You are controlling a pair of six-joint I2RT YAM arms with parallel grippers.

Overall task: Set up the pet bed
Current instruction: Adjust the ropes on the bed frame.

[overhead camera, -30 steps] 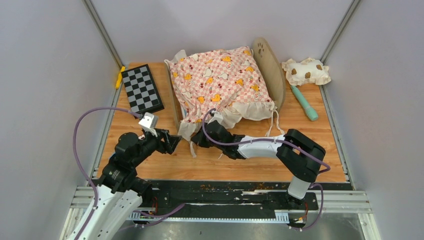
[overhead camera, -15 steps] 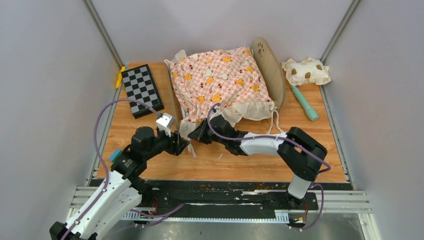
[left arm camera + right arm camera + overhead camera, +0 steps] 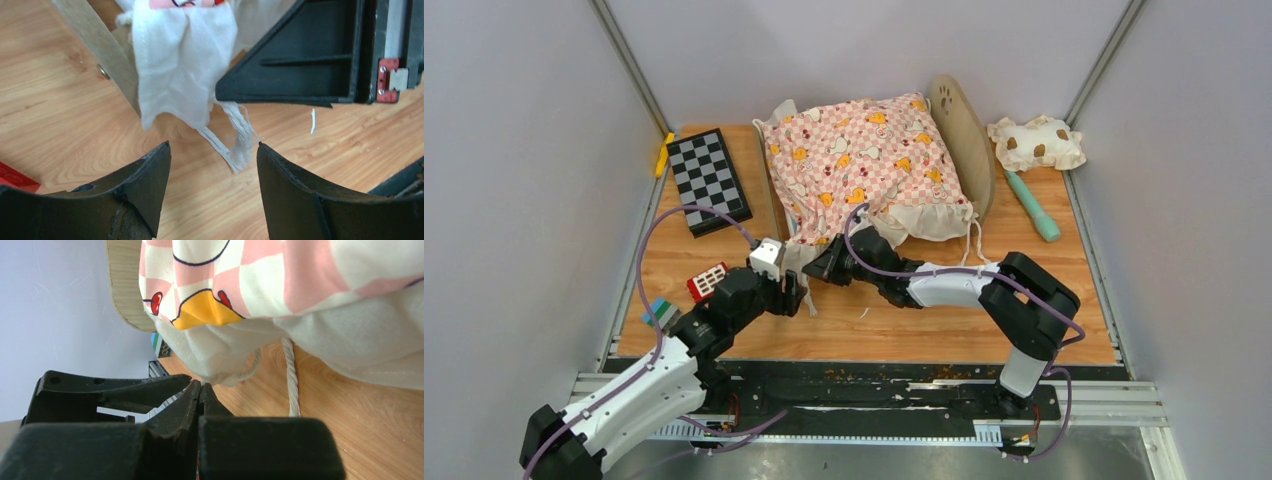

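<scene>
- My left arm has come down lower since a second ago. A red block and a blue-and-green block now show near the table's left edge. My right arm has barely shifted.
- The pet bed stands at the middle of the table's far edge, with its paw-print headboard toward the right. The pink checkered cushion lies over it and hides most of the base.
- My left arm stretches low from the near-left corner. The left gripper is just short of the cushion's hanging near corner, jaws apart with nothing between them.
- My right arm folds leftward from the near-right corner. The right gripper is at that same cushion corner, fingers pressed together. I cannot tell whether any cloth is pinched in the tips.
- From overhead, both grippers crowd together and their tips are hard to separate.
- The left wrist view shows a frayed cord lying on the wood ahead of my parted fingers.
- The right wrist view shows my closed tips just under the cushion's white frill.
- A chessboard lies at the far-left corner and a spotted pillow at the far-right corner.
</scene>
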